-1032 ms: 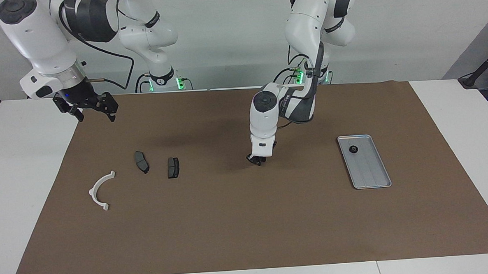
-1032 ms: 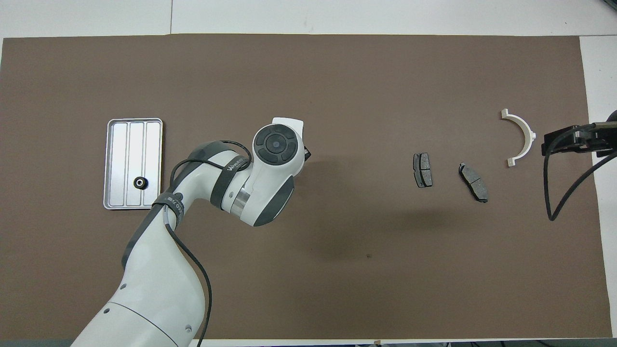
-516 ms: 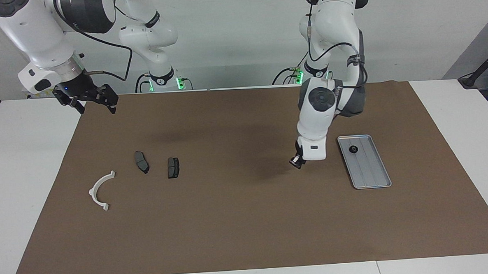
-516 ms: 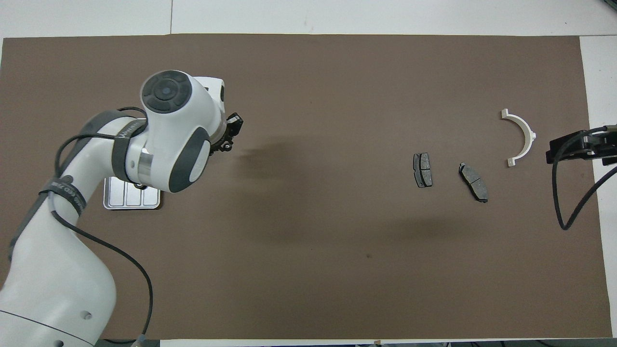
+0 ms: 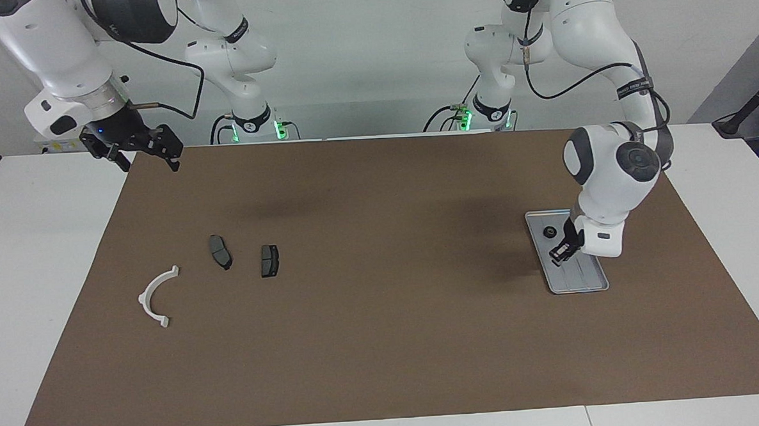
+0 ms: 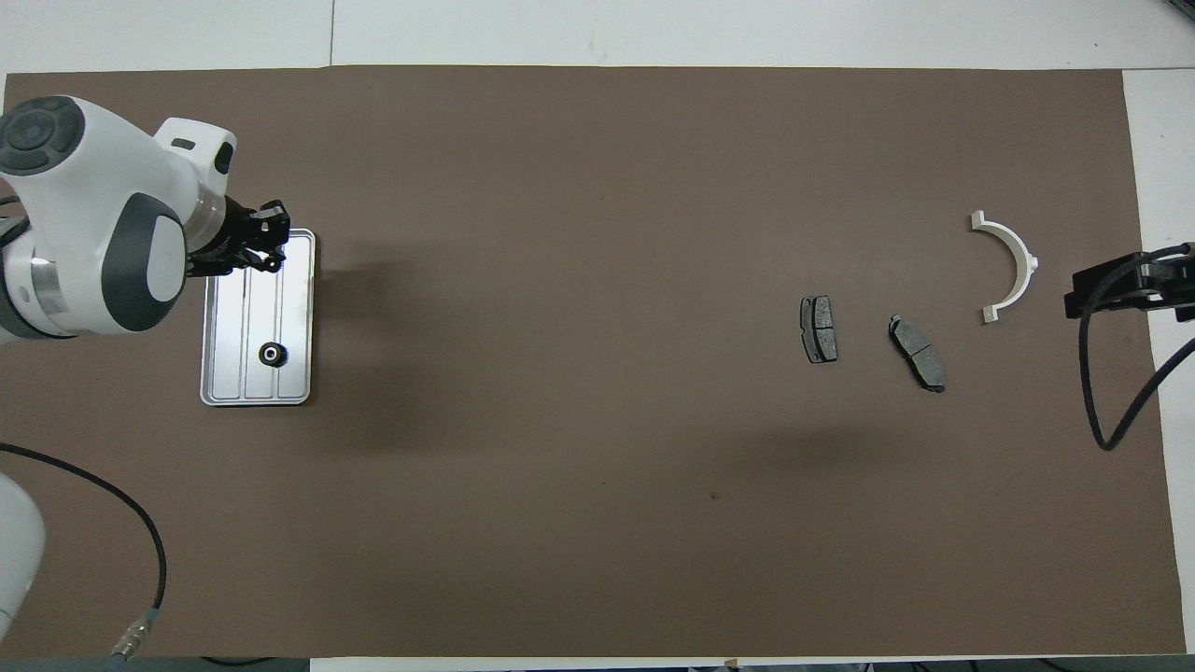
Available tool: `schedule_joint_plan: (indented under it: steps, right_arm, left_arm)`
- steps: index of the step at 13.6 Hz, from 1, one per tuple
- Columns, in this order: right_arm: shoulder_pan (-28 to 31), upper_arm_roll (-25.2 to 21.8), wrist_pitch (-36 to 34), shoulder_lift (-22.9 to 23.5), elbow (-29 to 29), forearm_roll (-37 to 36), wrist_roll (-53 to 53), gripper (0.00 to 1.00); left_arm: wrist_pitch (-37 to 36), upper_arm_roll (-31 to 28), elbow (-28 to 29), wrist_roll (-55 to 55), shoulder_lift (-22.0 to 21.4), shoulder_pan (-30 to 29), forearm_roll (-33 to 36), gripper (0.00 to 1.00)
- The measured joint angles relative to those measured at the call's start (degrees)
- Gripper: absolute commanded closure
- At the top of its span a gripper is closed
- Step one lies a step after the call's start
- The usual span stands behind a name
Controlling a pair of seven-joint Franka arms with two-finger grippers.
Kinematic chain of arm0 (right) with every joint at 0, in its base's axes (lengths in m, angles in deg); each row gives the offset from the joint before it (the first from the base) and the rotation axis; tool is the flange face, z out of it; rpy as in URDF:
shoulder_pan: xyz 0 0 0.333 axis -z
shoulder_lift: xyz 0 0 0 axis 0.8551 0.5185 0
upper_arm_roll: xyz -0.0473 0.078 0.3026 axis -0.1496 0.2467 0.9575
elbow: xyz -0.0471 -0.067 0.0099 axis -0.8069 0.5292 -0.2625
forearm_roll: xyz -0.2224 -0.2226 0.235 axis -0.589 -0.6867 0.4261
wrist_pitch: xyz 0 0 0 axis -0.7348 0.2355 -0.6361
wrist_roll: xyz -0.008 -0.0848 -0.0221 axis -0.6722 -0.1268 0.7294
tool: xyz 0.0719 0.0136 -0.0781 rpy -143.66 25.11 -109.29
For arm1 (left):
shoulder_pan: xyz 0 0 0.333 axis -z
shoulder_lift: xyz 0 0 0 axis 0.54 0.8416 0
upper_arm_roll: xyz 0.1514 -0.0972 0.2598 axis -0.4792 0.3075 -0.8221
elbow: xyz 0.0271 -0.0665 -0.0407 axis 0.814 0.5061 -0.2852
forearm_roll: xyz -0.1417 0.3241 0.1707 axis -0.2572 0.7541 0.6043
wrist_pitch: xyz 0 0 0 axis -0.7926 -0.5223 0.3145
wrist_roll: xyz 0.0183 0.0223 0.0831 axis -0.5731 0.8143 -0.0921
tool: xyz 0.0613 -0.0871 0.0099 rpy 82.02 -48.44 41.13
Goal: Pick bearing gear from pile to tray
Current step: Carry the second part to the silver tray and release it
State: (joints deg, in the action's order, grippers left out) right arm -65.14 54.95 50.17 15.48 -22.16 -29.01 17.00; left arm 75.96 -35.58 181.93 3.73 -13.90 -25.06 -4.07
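The right gripper hangs with its fingers spread wide and nothing between them, over the mat's edge at the right arm's end of the table, its forearm slanting down from above; that arm waits. On the mat lie the white half-ring bracket and two dark plates. At the left arm's end, the left arm bends down at the wrist and holds the left gripper clenched above the tray, whether on anything I cannot tell; one black gear already lies in the tray.

My left gripper, which was above the mat's middle, now hangs above the tray, closed throughout.
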Motion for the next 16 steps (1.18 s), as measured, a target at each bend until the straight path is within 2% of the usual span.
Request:
schedule_joint_plan:
  steps: [5, 8, 16]
  right_arm:
    - [0.0, 0.0, 0.0, 0.0, 0.0, 0.0, 0.0, 0.0]
    - [0.0, 0.0, 0.0, 0.0, 0.0, 0.0, 0.0, 0.0]
    - [0.0, 0.1, 0.0, 0.0, 0.0, 0.0, 0.0, 0.0]
  left_arm:
    - [5.5, 0.1, 1.7, -9.1, 1.0, -4.8, 0.0, 0.94]
    - [9.8, 0.3, 5.0, -9.4, 1.8, -5.0, 0.0, 0.93]
    - [11.8, 0.4, 8.5, -9.4, 1.7, -5.0, 0.0, 0.88]
